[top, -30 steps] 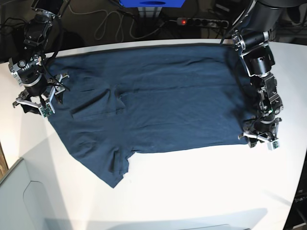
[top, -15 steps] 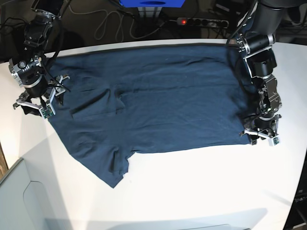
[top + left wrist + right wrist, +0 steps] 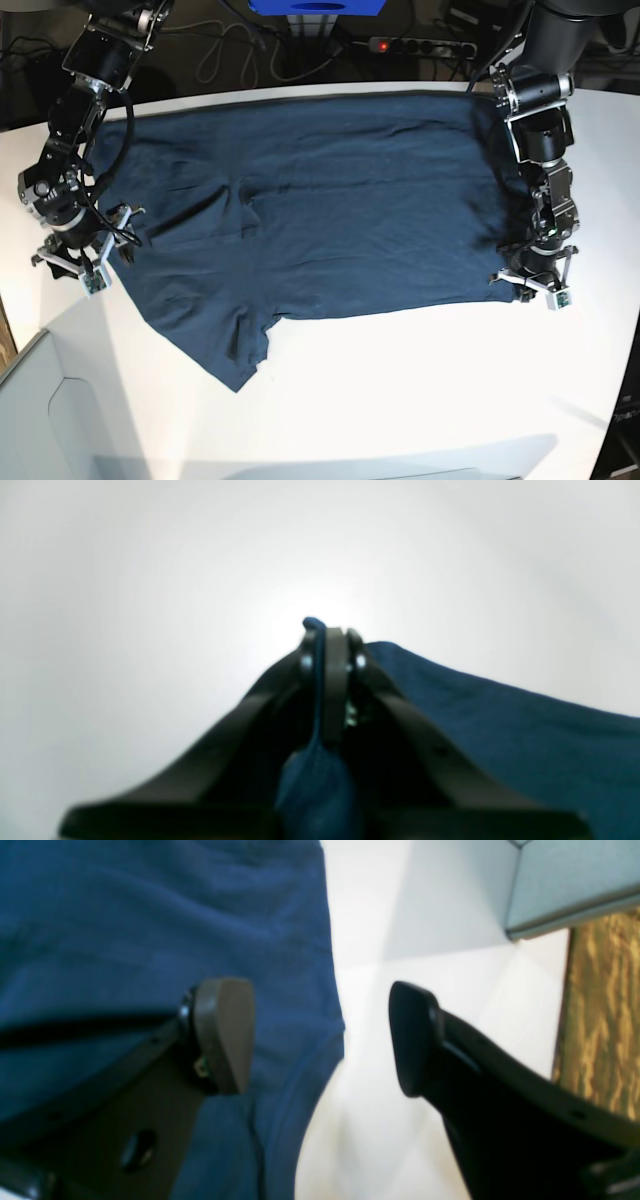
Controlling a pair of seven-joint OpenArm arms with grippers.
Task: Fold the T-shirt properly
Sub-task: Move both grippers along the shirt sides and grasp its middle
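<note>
The dark teal-blue T-shirt (image 3: 320,210) lies spread flat on the white table (image 3: 420,400), one sleeve pointing toward the front. My left gripper (image 3: 533,285) is at the shirt's right front corner. In the left wrist view this gripper (image 3: 327,640) is shut on a pinched fold of the T-shirt (image 3: 500,730). My right gripper (image 3: 72,268) hovers at the shirt's left edge. It (image 3: 320,1037) is open in the right wrist view: one finger (image 3: 222,1035) is over the T-shirt (image 3: 150,915), the other finger (image 3: 415,1040) over bare table.
A grey box (image 3: 40,420) stands at the table's front left corner and shows as the grey box (image 3: 565,885) in the right wrist view, beside wooden floor (image 3: 600,1015). Behind the table lie a power strip (image 3: 420,45) and cables (image 3: 230,50).
My left gripper has shut on the shirt's right front corner. My right arm has moved toward the front along the shirt's left edge, still open.
</note>
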